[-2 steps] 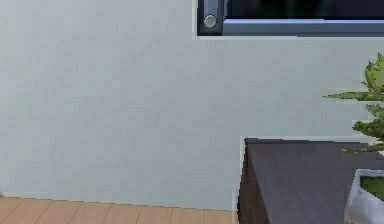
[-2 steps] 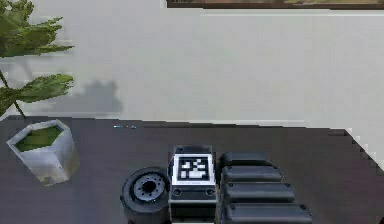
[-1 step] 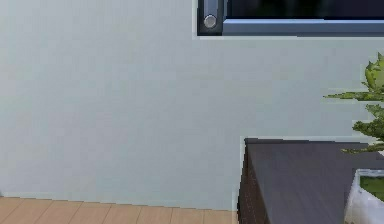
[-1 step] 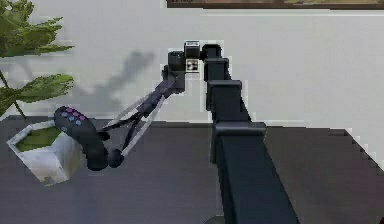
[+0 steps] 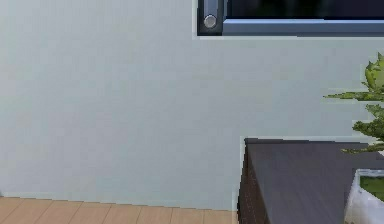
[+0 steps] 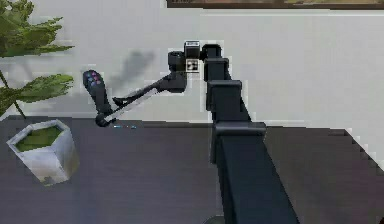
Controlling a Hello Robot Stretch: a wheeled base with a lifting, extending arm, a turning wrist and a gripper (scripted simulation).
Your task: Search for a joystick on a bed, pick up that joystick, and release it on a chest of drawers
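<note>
Arm [image 6: 240,150]: dark bar reaching across the dark-topped chest of drawers [image 6: 150,185]. A potted plant [image 6: 42,148] stands on that top. The gripper [image 6: 103,121] holds the joystick [image 6: 94,88], a black tilted stick with red and blue buttons, clear above the top's far edge. The forward view adds a window frame [image 5: 290,20] and wooden floor [image 5: 100,212].

**Arm stretched out, fingers slanting down**

The dark square-section arm bar [image 6: 240,150] rises from the arm side view's bottom edge, just right of the middle, and narrows in steps toward its far end. There stand two small white squares with black marks [image 6: 192,62]. Left of them sits the dark two-finger gripper [image 6: 108,118], its thin fingers [image 6: 140,93] slanting down to the left. It holds the black joystick with coloured buttons.
</note>
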